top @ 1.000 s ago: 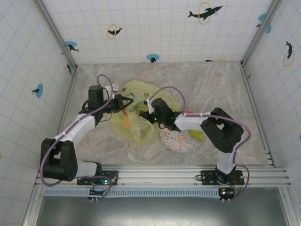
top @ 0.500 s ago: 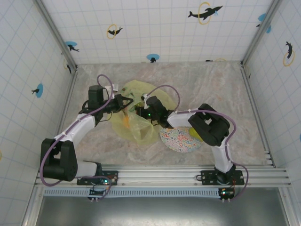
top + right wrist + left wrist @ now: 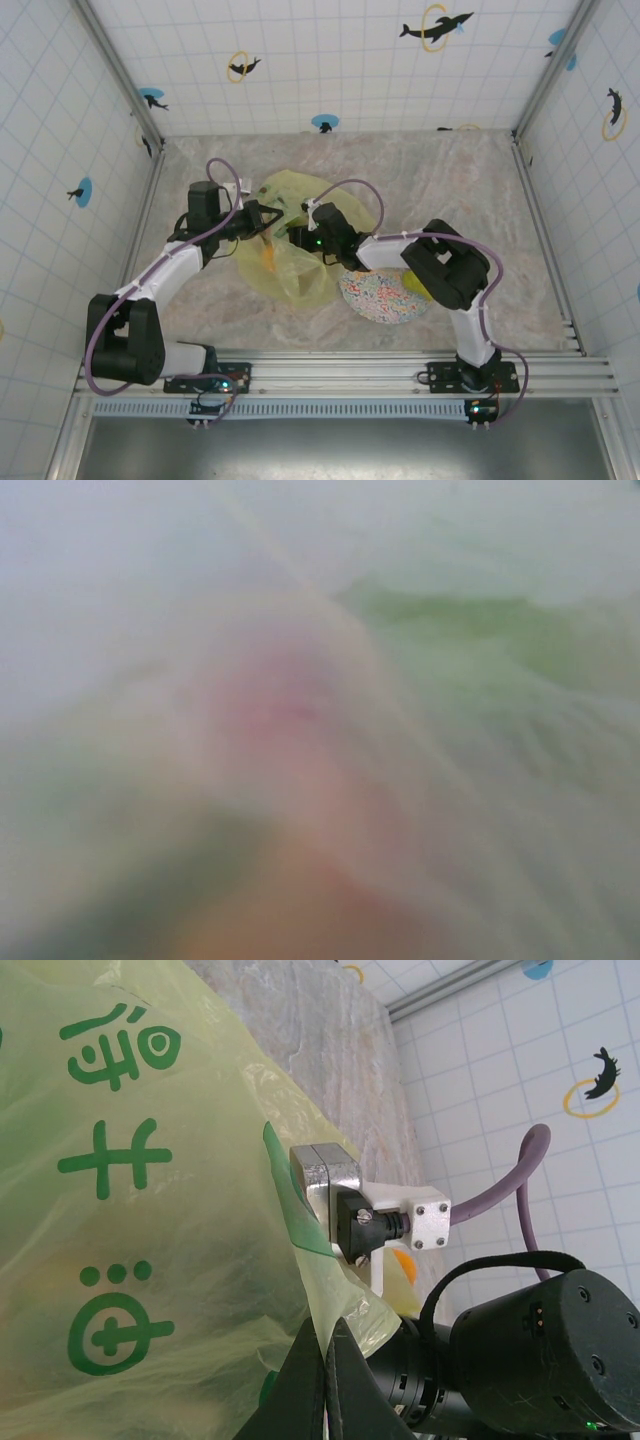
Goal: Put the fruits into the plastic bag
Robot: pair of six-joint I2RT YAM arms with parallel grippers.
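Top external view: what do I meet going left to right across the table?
In order: left tool → plastic bag → speckled plate → green fruit at the plate's right edge.

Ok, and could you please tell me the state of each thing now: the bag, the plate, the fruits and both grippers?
Yellow translucent plastic bag: lying crumpled, edge pinched.
Left gripper: shut on the bag's edge.
Right gripper: at the bag's mouth; open or shut cannot be told.
Round orange toy fruit: inside the bag.
Round speckled plate: lying flat beside the bag.
Yellow-green toy fruit: at the plate's edge, not yet bagged.
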